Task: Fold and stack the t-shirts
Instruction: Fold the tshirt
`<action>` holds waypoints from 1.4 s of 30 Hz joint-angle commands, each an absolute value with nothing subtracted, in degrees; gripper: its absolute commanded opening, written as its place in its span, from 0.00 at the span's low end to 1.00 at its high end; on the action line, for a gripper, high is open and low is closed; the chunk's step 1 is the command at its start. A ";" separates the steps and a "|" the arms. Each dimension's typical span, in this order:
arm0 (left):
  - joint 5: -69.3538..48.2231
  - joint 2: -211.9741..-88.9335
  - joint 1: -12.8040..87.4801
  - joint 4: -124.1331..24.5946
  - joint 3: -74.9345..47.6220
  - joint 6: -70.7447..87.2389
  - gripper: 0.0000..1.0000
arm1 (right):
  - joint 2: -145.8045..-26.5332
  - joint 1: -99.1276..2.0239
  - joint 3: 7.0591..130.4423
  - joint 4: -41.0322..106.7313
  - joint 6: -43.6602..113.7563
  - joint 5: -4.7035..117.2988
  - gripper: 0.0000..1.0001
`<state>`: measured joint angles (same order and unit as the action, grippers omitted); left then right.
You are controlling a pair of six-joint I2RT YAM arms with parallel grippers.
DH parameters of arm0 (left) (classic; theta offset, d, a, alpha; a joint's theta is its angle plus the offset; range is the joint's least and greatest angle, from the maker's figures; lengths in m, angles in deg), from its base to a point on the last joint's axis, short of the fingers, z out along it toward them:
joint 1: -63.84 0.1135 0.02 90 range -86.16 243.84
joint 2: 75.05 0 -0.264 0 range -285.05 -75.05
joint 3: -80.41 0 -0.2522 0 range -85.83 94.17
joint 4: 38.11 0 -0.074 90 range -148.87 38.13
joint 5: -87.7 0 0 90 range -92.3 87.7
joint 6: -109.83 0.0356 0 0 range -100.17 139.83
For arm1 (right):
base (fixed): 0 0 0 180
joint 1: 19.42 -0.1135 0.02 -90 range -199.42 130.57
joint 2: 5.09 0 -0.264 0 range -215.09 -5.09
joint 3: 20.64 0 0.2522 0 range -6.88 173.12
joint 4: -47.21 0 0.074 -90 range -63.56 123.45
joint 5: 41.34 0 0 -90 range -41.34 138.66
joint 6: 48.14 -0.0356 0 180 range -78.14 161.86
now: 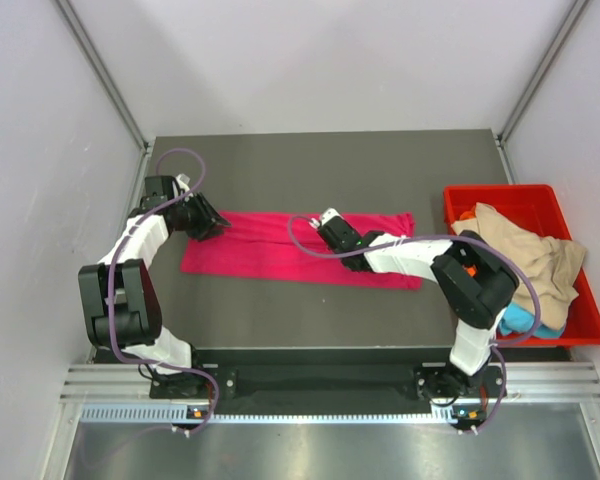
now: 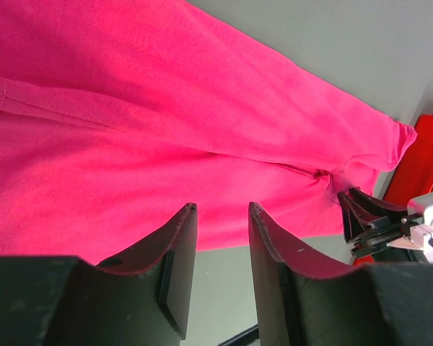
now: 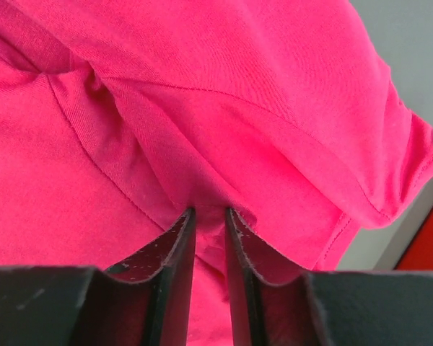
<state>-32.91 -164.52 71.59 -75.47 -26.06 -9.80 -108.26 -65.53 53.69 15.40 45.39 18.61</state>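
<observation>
A bright magenta t-shirt (image 1: 270, 258) lies folded into a long strip across the middle of the table. My left gripper (image 1: 218, 226) hovers at its left end, open, with bare table showing between the fingers (image 2: 222, 207) and the shirt's edge (image 2: 166, 108) just beyond the tips. My right gripper (image 1: 323, 222) rests on the strip, right of its middle. Its jaws (image 3: 209, 210) stand a narrow gap apart, with a slack ridge of the magenta cloth (image 3: 202, 94) between them. More t-shirts sit in the bin: tan (image 1: 525, 250), turquoise (image 1: 525, 322) and orange (image 1: 467, 213).
A rigid red bin (image 1: 480, 192) stands at the table's right edge, and its corner shows in both wrist views (image 2: 426, 158) (image 3: 429, 245). The dark grey tabletop (image 1: 320, 170) stretches behind the shirt. Side walls close in on the left and right.
</observation>
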 commanded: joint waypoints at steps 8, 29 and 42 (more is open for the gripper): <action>-33.07 -163.73 71.48 -73.32 -25.80 -8.39 0.39 | -110.82 -64.87 56.40 18.24 46.35 18.51 0.17; -32.28 -163.21 71.05 -74.28 -26.15 -8.39 0.40 | -103.35 -60.21 61.50 4.71 38.00 38.61 0.00; -32.10 -162.32 70.78 -74.64 -26.59 -8.39 0.41 | -97.99 -52.12 60.18 3.21 33.43 53.48 0.00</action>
